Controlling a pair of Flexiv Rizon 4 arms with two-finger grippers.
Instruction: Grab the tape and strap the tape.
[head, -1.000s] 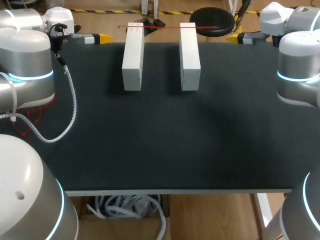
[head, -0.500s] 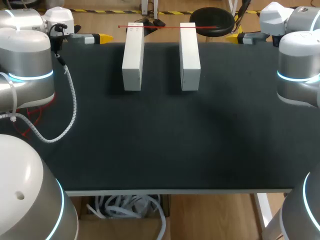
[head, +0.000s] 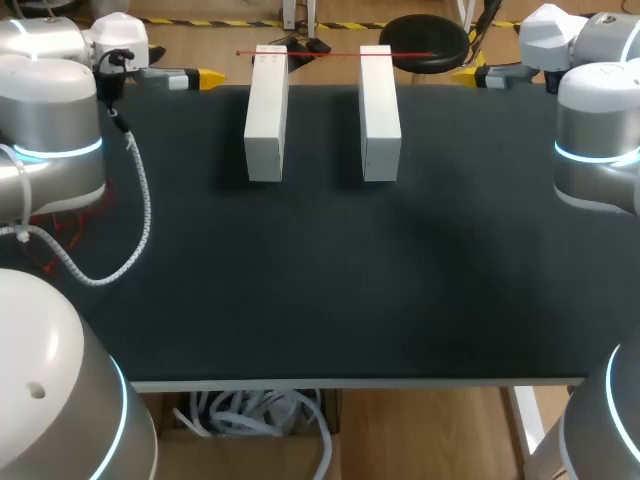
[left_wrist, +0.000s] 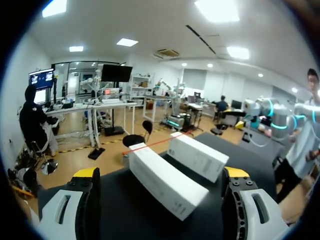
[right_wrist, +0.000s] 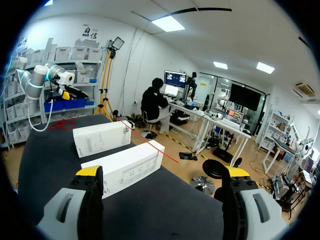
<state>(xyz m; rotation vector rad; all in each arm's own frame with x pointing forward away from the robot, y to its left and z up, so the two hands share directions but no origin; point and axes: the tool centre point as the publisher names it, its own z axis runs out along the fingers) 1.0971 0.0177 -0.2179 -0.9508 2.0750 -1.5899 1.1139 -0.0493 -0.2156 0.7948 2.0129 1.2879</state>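
Our left gripper (head: 207, 76) sits at the far left corner of the table (head: 320, 280), and its wrist view shows the two yellow-tipped fingers spread wide with nothing held between them. Our right gripper (head: 465, 74) mirrors it at the far right corner, fingers spread just as wide and just as empty. Both point inward toward the middle of the far edge.

Between the two grippers lie a white box (head: 265, 110) on our left arm's side and a second white box (head: 380, 110) on our right arm's side. They are side by side with a gap between them, long sides running away from us. The tape (head: 330, 54), a thin red strip, runs straight across the far ends of both boxes and overhangs past each outer side. It looks taut, though we cannot tell from these views what its ends are fixed to, or whether it touches the box tops.

We judge the task as not yet begun: neither gripper touches the tape, and both are well apart from it. All of it is left to do. We would have to bring a gripper to the strip, pinch it, and then do the strapping, and so thin a strip will call for careful alignment of the fingers
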